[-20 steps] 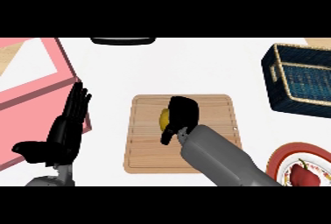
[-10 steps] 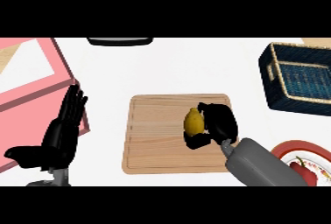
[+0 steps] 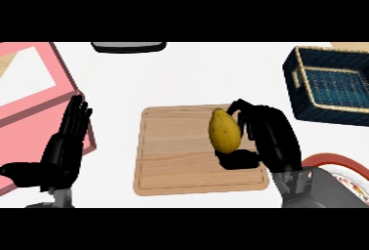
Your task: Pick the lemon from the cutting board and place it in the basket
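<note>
The right hand (image 3: 274,139) sits at four o'clock — fingers curled, thumb below, forearm entering from the lower edge. The left hand (image 3: 65,146) rests at eight o'clock — fingers straight, pointing up.

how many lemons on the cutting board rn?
1. The lemon is over the right part of the cutting board, with the right hand curled round it. None elsewhere in view; the hand could hide a little of the board.

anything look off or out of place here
Nothing stands out. The lemon is in the right hand over the cutting board; the basket sits upright at the far right.
</note>
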You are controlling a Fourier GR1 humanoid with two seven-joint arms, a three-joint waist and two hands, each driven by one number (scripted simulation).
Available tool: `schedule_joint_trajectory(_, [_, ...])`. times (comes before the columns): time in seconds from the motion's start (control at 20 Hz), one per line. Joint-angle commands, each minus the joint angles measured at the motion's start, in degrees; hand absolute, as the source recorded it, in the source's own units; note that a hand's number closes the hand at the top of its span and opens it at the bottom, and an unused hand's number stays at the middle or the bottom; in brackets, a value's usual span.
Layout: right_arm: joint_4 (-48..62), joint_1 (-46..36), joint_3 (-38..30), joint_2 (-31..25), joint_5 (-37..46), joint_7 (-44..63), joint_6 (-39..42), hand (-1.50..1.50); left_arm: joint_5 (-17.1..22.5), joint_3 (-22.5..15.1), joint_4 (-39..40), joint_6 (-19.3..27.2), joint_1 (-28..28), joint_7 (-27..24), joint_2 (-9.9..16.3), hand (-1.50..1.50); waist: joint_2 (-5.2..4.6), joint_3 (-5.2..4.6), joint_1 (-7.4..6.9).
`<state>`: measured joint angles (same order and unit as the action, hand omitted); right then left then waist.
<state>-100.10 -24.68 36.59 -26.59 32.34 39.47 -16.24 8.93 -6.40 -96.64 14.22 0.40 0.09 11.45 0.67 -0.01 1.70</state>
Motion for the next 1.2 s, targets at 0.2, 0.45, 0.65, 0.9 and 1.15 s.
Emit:
schedule_joint_trajectory(0.2, [-31.13, 4.81, -11.78, -7.81, -6.06, 11.89, 5.42, 1.5, -0.03, 1.44, 2.92, -0.7, -0.63, -2.61, -0.53, 0.0, -0.12, -0.06, 0.44])
schedule_joint_trajectory(0.45, [-36.6, 7.85, -20.82, -9.27, -9.37, 18.91, 11.95, 1.5, -0.85, -0.72, -2.84, -1.3, 0.96, 2.02, -0.8, 0.0, -0.51, 0.01, -1.26])
schedule_joint_trajectory(0.65, [-34.45, 4.93, -28.51, -12.29, -14.24, 22.99, 16.58, 1.5, 0.36, 2.48, 4.5, -3.51, -3.06, -2.81, -0.62, 0.0, -0.62, -0.04, -1.15])
schedule_joint_trajectory(0.9, [-24.07, 7.88, -36.15, -18.28, -14.47, 12.06, 20.08, 1.5, -0.69, -0.12, -1.62, -2.56, 1.22, -0.24, -1.56, 0.0, -0.67, 0.04, -1.88])
schedule_joint_trajectory(1.15, [-23.14, 7.78, -42.03, -16.97, -15.16, 10.29, 23.35, 1.5, 0.68, 4.24, 2.47, -4.77, -3.18, -0.08, -0.46, 0.0, -0.66, 0.0, -1.72])
